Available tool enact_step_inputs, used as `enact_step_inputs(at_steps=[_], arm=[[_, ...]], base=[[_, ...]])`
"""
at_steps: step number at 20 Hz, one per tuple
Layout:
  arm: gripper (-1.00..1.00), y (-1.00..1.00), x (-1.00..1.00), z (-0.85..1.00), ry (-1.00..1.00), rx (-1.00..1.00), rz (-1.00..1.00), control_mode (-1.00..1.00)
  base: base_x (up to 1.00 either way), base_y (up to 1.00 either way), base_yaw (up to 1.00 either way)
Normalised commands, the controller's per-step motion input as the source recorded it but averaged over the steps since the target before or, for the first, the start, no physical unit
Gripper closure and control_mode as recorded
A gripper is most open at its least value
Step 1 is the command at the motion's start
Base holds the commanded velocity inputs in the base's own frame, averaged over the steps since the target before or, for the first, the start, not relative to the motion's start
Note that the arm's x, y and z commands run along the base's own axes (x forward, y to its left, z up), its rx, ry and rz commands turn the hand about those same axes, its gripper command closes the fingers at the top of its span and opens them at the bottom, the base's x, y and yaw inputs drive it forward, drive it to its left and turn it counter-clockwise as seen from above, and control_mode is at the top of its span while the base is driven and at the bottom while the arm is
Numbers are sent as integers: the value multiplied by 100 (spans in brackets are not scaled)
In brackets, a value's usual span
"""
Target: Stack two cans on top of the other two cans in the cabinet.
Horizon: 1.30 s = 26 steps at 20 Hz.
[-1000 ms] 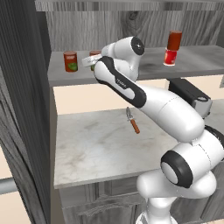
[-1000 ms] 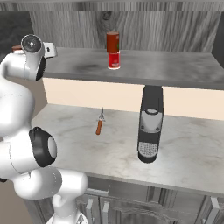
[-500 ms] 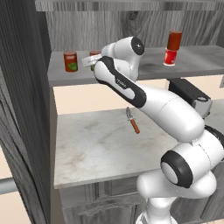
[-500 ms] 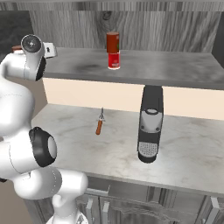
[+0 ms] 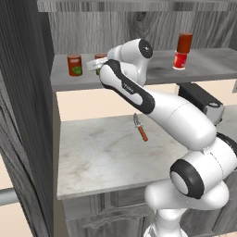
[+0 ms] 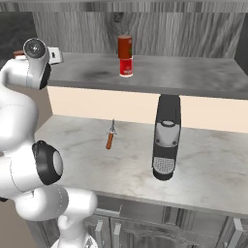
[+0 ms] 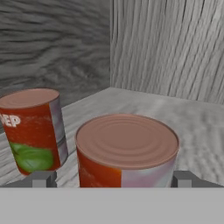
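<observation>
Reaching onto the left part of the grey shelf board (image 5: 152, 71) inside the grey wood-grain cabinet (image 5: 21, 115), the white robot's hand (image 7: 111, 178) sat with a small red cylindrical can showing a pale side patch (image 7: 127, 151) between its two dark fingertips (image 7: 43, 178). The fingertips stood at either side of that can near its top; whether they pressed on it or merely bracketed it could not be told, though the spacing looked about can-wide. The placement suggested a grasp being set up, high on the can and square to it, so that it could be lifted without tipping.

Just beside it, toward the cabinet's left rear corner, stood a second red can with a green label patch (image 7: 33, 129), upright and apart from the first. Toward the right of the shelf a tidy column had already been made: a plain darker red can (image 5: 184, 42) rested on a red can with a white lower band (image 5: 180, 60). One stack therefore appeared finished and one remained.

Below, the pale marble tabletop (image 5: 102, 157) carried an orange-handled knife (image 5: 140, 129) near its middle rear and a black coffee machine (image 6: 166, 135) to the right. The cabinet's grained back wall (image 7: 166, 43) closed the space behind the cans.
</observation>
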Motion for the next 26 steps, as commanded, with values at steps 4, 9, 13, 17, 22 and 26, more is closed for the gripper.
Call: enact_step_inputs(at_steps=[4, 9, 13, 17, 22, 26], arm=[[100, 0, 0, 0, 0, 0, 0, -100], [100, 0, 0, 0, 0, 0, 0, -100], [100, 0, 0, 0, 0, 0, 0, -100], [100, 0, 0, 0, 0, 0, 0, -100], [100, 0, 0, 0, 0, 0, 0, -100], [100, 0, 0, 0, 0, 0, 0, -100]], base=[[0, 0, 0], [0, 0, 0], [0, 0, 0], [0, 0, 0], [0, 0, 0], [0, 0, 0]])
